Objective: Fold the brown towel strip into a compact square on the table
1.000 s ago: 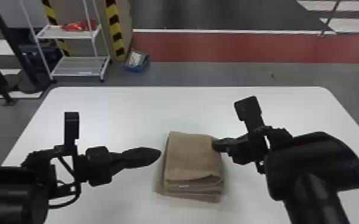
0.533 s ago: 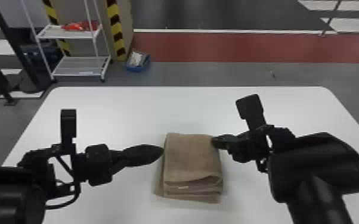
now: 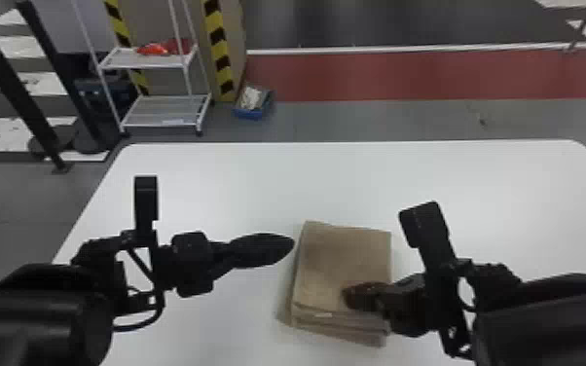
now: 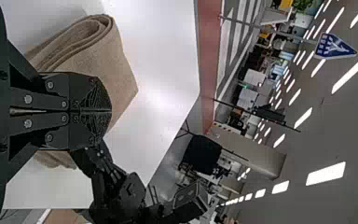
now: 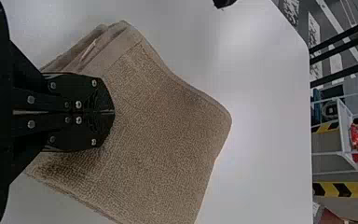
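Brown towel (image 3: 340,258) is folded up right under my right gripper (image 5: 114,112), just beside the left gripper (image 3: 293,243). Looks light, soft, kinda floppy, so I'd pinch all the stacked edge layers together. Both grippers are closed, empty AFAICT, over the white counter (image 3: 404,180).

A white rack (image 3: 160,111) holds a red item (image 3: 155,49); a blue box (image 3: 250,115) sits near it on the grey floor (image 3: 379,120)

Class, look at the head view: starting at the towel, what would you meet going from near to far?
Folded brown towel → white table's far edge → grey floor → red floor strip → white line → dark floor.
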`<state>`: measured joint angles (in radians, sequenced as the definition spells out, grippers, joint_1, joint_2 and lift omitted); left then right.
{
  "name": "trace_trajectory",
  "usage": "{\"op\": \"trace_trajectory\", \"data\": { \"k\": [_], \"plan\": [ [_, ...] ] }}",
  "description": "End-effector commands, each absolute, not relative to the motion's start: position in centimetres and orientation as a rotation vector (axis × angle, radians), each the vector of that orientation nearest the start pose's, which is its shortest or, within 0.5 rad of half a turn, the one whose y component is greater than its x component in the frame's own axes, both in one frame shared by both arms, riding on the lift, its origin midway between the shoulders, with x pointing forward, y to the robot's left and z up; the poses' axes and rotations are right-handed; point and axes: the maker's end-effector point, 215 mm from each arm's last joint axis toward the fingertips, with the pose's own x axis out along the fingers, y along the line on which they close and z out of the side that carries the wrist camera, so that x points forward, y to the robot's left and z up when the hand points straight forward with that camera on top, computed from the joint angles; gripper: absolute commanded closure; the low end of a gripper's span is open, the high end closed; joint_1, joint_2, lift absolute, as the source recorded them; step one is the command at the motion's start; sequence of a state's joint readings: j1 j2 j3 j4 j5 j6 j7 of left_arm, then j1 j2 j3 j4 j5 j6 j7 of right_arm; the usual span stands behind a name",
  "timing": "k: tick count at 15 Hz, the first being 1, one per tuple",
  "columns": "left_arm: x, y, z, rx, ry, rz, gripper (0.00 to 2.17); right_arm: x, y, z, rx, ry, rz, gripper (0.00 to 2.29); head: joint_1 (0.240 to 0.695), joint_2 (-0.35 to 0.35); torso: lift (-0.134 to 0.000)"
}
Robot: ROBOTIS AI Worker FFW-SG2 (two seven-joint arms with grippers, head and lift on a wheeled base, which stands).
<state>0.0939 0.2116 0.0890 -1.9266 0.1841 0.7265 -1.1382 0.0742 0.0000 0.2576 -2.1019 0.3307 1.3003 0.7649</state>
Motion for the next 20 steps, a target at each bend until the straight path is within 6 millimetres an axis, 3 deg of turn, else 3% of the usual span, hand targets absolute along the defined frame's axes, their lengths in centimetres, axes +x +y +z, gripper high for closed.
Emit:
{"op": "trace_trajectory", "data": {
  "k": [1,5,10,12,15,20],
  "plan": [
    [43.2,11.6,-35.2,-0.226,0.423,-1.090,2.15,39.7,-4.0,-43.2,0.030,0.867,0.716,1.94,0.695,0.092,-0.124],
    [43.2,11.6,-35.2,-0.226,0.423,-1.090,2.15,39.0,-3.8,-42.0,0.050,0.854,0.725,1.94,0.695,0.105,-0.124],
    [43.2,11.5,-35.4,-0.229,0.427,-1.091,2.15,36.2,-3.3,-43.0,0.083,0.906,0.741,1.94,0.695,0.110,-0.124],
    [43.1,11.3,-35.5,-0.231,0.429,-1.094,2.15,36.0,-3.4,-43.5,0.081,0.910,0.739,1.94,0.695,0.114,-0.124],
    [42.9,11.1,-35.6,-0.233,0.432,-1.096,2.15,36.2,-2.7,-41.4,0.103,0.866,0.770,1.94,0.695,0.115,-0.124],
    [43.0,11.4,-35.7,-0.231,0.434,-1.092,2.15,30.9,-0.6,-42.3,0.181,0.962,0.853,1.94,0.695,0.145,-0.124]
  ]
}}
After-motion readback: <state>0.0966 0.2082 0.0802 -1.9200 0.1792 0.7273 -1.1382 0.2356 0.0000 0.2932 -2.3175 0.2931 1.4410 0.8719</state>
